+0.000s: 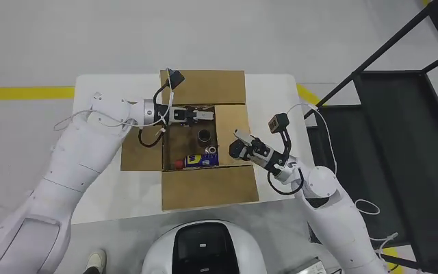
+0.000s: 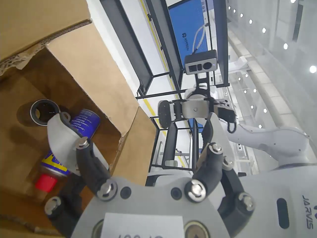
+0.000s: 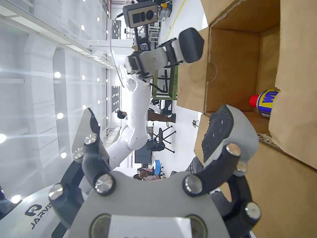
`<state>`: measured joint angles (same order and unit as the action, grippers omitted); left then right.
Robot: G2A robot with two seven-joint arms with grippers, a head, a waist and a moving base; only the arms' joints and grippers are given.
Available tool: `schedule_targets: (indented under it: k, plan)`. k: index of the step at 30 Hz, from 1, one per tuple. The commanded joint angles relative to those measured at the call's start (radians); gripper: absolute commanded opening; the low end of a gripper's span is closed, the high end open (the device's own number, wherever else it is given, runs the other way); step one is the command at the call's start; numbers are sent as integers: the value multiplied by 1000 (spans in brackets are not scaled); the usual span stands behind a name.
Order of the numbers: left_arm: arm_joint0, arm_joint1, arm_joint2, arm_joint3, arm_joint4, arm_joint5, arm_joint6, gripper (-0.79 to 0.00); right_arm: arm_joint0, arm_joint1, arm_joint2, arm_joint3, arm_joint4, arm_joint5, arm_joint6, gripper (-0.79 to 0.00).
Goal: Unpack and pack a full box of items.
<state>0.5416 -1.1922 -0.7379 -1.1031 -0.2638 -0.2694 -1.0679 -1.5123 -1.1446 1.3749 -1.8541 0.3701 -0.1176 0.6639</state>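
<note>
An open cardboard box [image 1: 205, 185] stands on the white table [image 1: 274, 103] with its flaps spread out. Inside lie a blue and yellow spray can [image 1: 195, 161] with a red cap and a black roll [image 1: 204, 137]. My left gripper [image 1: 202, 116] hangs open over the box's far end, near the roll [image 2: 44, 111]; one of its fingers [image 2: 62, 134] hides the middle of the spray can [image 2: 53, 164]. My right gripper [image 1: 239, 147] is open above the box's right flap, beside the opening. In the right wrist view the can [image 3: 266, 102] lies in the box's corner.
A black metal rack [image 1: 383, 137] stands close to the table's right side. The four flaps of the box [image 3: 235, 75] cover much of the table around it. A yellow line [image 1: 34, 92] runs across the floor behind.
</note>
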Motion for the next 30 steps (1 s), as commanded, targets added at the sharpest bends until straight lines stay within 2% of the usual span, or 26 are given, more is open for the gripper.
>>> schedule_targets:
  k: [1, 3, 18, 21, 25, 30]
  plan:
    - [-17, -27, 42, 71, -11, -10, 37, 0, -5, 1, 7, -3, -1, 0, -5, 0]
    - [-35, -48, 66, 125, -25, -25, 46, 0, -9, 1, 12, -5, 1, -3, -12, 0]
    - [-35, -48, 66, 125, -25, -25, 46, 0, -7, 0, 0, -10, -3, 1, -13, 0]
    - [-11, -54, 72, 100, -16, -11, 86, 0, -7, 1, -6, -6, -10, 7, -3, 0]
    - [-2, -81, 95, 133, -36, -4, 155, 0, -30, 4, -6, -15, -19, 23, 14, 0]
    - [-21, -139, 149, 233, -54, -29, 232, 0, -65, 9, -10, -36, -53, 45, 34, 0]
